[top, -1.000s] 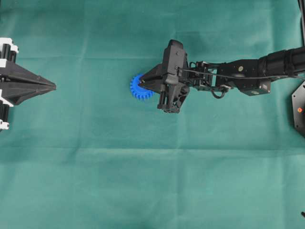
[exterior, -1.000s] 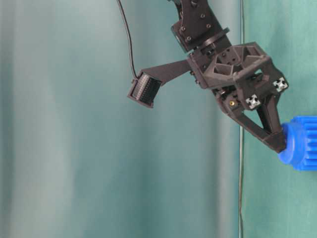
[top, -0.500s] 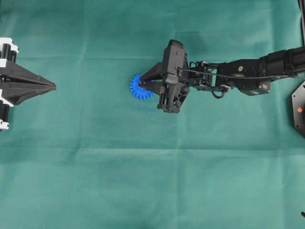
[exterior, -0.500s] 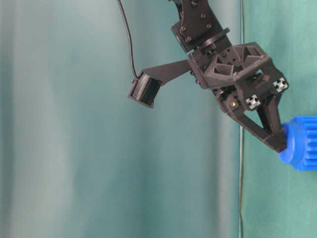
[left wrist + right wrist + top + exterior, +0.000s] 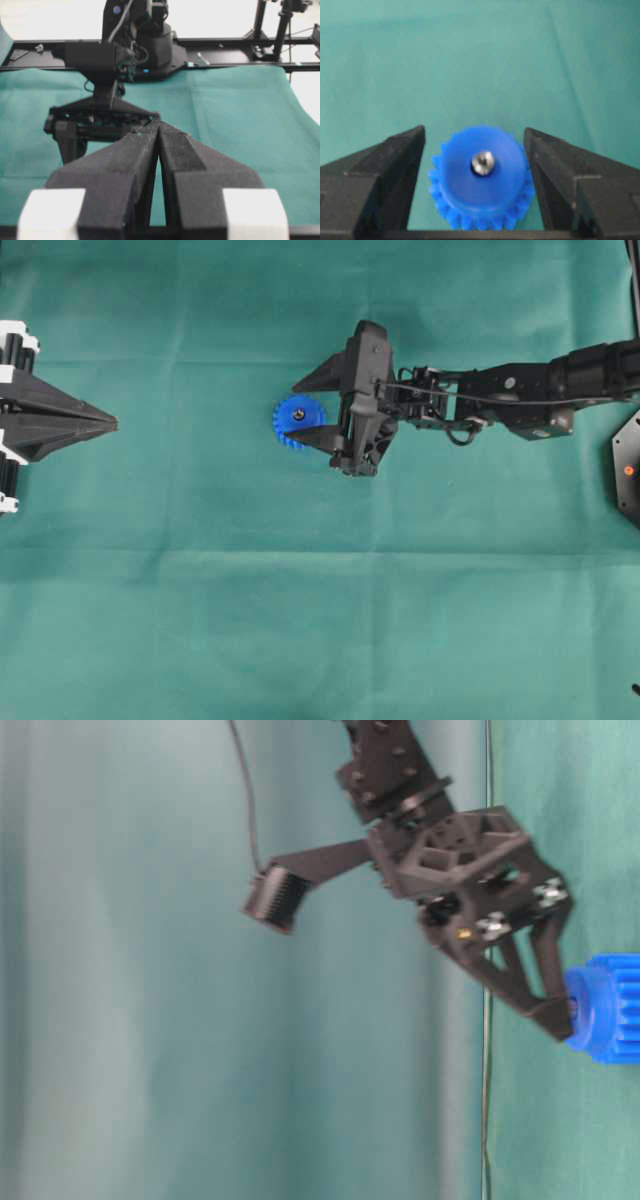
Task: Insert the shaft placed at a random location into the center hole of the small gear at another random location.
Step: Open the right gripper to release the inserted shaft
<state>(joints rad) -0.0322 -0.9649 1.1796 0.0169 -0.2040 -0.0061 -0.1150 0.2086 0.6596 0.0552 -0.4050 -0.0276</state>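
Blue small gear [image 5: 481, 177] at frame centre holds the shaft [image 5: 483, 162] in its center hole — right pincer [image 5: 475, 165] spread wide, left pincer [image 5: 159, 131] together; a careless retreat could nudge it.

My left gripper [image 5: 159, 131] sits closed in the foreground, looking across the green bench [image 5: 240, 120] at the other arm.

From this wrist camera I see my two black fingers [image 5: 125, 165] filling the lower centre of the frame, their tips pressed together with nothing between them, and white blocks at the lower left and lower right corners. Beyond the tips, at centre left, the right gripper [image 5: 100, 122] hangs from its arm, its dark frame spread wide above the cloth; I cannot tell from here what lies beneath it. A black metal rail [image 5: 240, 52] crosses the upper frame at the cloth's far edge, with stands at the upper right.
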